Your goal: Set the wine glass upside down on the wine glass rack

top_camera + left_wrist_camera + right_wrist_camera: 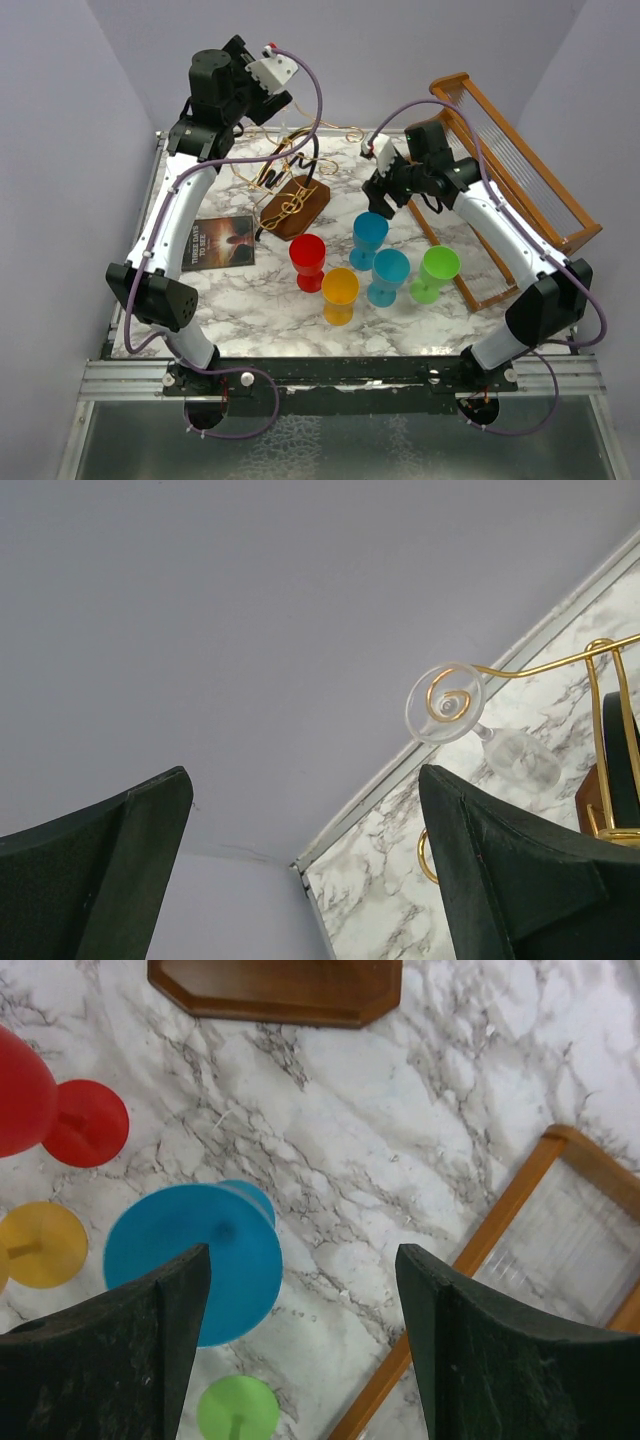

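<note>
A clear wine glass hangs upside down on the wine glass rack. Its round foot [445, 702] sits over a gold wire scroll and its bowl [522, 757] points down toward the marble. The rack's curly gold wires [300, 165] rise from a dark wooden base [295, 208]. My left gripper [305, 860] is raised near the back wall, apart from the glass, open and holding nothing. My right gripper [300, 1290] hangs open and holding nothing over a blue goblet [195, 1260].
Red [307, 258], yellow [340, 292], two blue [388, 275] and green [436, 270] plastic goblets stand mid-table. A large orange slatted wooden rack [520, 180] lies at the right. A dark booklet [218, 243] lies at the left.
</note>
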`<state>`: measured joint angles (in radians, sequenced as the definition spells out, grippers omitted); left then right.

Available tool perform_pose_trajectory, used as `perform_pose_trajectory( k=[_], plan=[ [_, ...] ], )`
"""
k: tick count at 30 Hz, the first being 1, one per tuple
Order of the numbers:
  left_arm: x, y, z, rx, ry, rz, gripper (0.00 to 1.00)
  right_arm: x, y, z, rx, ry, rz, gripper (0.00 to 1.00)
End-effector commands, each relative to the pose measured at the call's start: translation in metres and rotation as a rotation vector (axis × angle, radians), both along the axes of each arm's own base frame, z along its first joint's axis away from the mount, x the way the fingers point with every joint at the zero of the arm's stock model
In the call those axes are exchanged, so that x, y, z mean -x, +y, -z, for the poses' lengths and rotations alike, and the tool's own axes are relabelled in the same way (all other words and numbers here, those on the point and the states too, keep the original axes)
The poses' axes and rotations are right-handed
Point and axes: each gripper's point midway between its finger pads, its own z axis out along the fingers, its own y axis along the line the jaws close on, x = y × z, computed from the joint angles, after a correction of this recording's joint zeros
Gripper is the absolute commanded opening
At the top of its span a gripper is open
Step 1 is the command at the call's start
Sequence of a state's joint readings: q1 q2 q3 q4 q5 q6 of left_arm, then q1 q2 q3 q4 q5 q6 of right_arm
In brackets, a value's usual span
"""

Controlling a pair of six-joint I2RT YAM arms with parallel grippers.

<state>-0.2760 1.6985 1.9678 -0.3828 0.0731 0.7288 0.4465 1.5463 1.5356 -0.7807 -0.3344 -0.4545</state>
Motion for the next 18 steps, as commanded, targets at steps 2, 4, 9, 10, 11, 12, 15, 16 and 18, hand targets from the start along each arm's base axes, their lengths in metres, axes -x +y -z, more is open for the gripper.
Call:
perform_pose_trajectory(
  k=[2, 4, 9, 10, 11, 12, 15, 16, 18],
  plan=[
    [0.026, 0.015, -0.024, 0.125, -0.007, -0.074, 0.99, 0.008, -0.005, 0.037, 0.072, 0.132, 0.045, 0.71],
    [0.032, 0.017, -0.026, 0.148, 0.006, -0.081, 0.99, 0.011, -0.004, 0.047, 0.081, 0.165, 0.042, 0.67],
    [0.043, 0.017, -0.028, 0.181, 0.032, -0.076, 0.99, 0.015, -0.004, 0.072, 0.111, 0.231, 0.045, 0.54],
    [0.044, 0.016, -0.028, 0.183, 0.036, -0.073, 0.99, 0.017, -0.004, 0.076, 0.115, 0.244, 0.042, 0.51],
    [0.045, 0.015, -0.028, 0.185, 0.042, -0.069, 0.99, 0.018, -0.003, 0.080, 0.119, 0.255, 0.038, 0.48],
    [0.046, 0.015, -0.027, 0.187, 0.045, -0.067, 0.99, 0.018, -0.003, 0.084, 0.120, 0.267, 0.037, 0.44],
    [0.045, 0.013, -0.024, 0.189, 0.058, -0.062, 0.99, 0.019, -0.002, 0.091, 0.125, 0.287, 0.031, 0.32],
    [0.044, 0.012, -0.023, 0.189, 0.062, -0.060, 0.99, 0.018, -0.001, 0.092, 0.125, 0.288, 0.031, 0.28],
    [0.044, 0.011, -0.022, 0.200, 0.068, -0.058, 0.99, 0.015, 0.000, 0.092, 0.125, 0.282, 0.031, 0.21]
  ],
)
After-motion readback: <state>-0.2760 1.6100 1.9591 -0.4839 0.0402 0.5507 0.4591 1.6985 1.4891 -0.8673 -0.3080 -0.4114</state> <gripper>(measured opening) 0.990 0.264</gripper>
